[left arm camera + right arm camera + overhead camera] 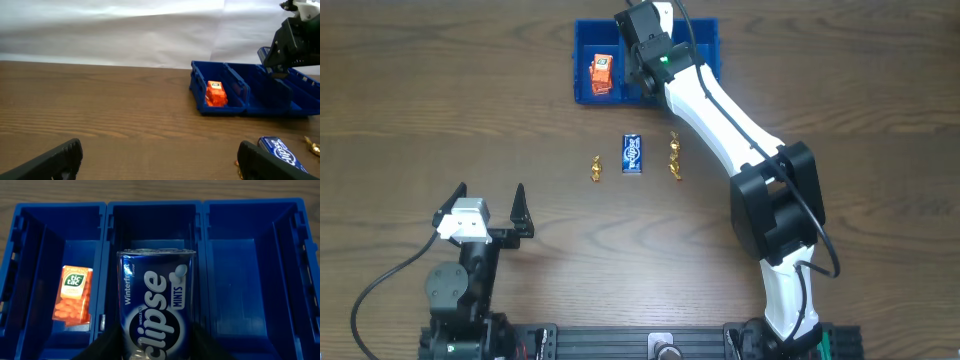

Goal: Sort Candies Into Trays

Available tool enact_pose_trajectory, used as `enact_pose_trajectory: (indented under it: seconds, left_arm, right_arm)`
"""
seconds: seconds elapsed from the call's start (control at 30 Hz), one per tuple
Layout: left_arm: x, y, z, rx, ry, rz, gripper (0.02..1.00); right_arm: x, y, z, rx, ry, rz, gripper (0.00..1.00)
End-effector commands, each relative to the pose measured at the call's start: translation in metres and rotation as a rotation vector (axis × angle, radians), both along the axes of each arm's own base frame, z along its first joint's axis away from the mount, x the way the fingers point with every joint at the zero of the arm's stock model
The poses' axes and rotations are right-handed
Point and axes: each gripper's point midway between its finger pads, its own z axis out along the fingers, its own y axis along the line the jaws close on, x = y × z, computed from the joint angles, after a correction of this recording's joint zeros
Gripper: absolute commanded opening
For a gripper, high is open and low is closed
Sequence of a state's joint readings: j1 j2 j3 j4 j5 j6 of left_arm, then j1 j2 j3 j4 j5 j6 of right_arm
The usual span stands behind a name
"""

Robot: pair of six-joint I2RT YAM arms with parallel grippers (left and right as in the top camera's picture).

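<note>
The right hand (pixel 155 347) is clamped on a blue mint tin (pixel 156 290) above the middle compartment of the tray (pixel 106 225).

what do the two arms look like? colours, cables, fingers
Right arm: white shells, black joint housings, a green light near the wrist, black cable alongside. Left arm: black joints, a white wrist block, a black looping cable; its hand has two black pointed fingers.

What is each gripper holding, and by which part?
Right gripper grips the mint pack by its sides at one end. Left gripper: open, empty.
</note>
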State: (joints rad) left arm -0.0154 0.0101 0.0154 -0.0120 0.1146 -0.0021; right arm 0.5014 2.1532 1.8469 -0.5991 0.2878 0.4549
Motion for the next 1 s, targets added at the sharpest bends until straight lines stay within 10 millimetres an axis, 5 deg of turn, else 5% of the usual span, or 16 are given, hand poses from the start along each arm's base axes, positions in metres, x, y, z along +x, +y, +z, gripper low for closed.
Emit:
enact_pose_trajectory:
  seconds: [0.03, 0.13, 0.6, 0.67, 0.7, 1.0]
  left_arm:
    - [-0.002, -0.005, -0.017, 0.003, 0.058, -0.029, 0.996]
    - [-0.002, -0.005, -0.017, 0.003, 0.058, -0.029, 0.993]
    - [-0.002, -0.005, -0.017, 0.003, 0.058, -0.029, 0.996]
    - [-0.002, -0.005, -0.017, 0.003, 0.058, -0.029, 0.996]
    - [-0.002, -0.005, -0.017, 0.003, 0.058, -0.029, 0.996]
    - [-0.002, -0.005, -0.017, 0.003, 0.058, -0.029, 0.996]
  right_arm:
    - [0.009, 0.000, 0.006, -0.014, -0.034, -0.007, 0.277]
    - [0.011, -0.001, 0.007, -0.015, -0.044, -0.012, 0.421]
    - [0.012, 0.000, 0.009, -0.011, -0.052, -0.011, 0.623]
    - [0.011, 0.000, 0.008, -0.013, -0.046, -0.011, 0.768]
    - [0.010, 0.000, 0.007, -0.016, -0.040, -0.010, 0.987]
    - [-0.055, -0.006, -0.026, -0.023, 0.254, -0.075, 0.998]
